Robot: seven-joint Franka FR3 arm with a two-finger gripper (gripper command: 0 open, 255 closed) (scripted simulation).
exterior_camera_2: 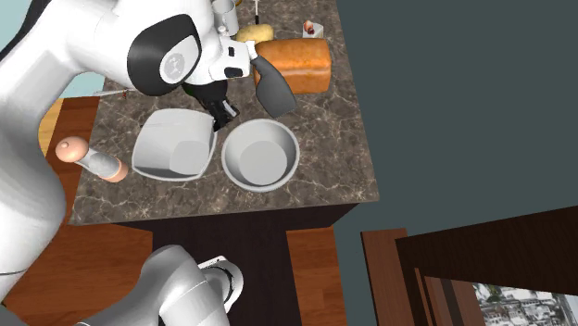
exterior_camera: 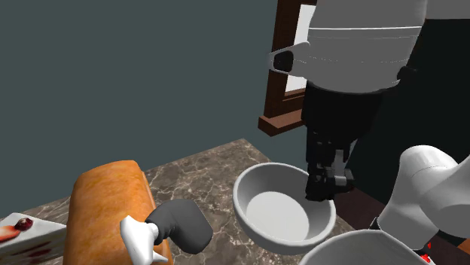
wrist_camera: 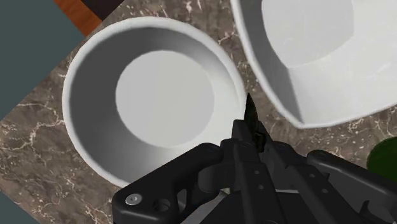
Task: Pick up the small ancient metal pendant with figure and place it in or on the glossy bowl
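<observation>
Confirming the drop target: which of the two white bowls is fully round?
The white round bowl nearer the brown bread loaf: circular rim, flat circular floor. The other white bowl has angled, faceted walls and a squarish rim.

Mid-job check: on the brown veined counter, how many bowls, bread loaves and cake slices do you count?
Bowls: 2, the round glossy white bowl and the squarer white bowl
Brown bread loaf: 1
White cake slice with red topping: 1
Total: 4
</observation>
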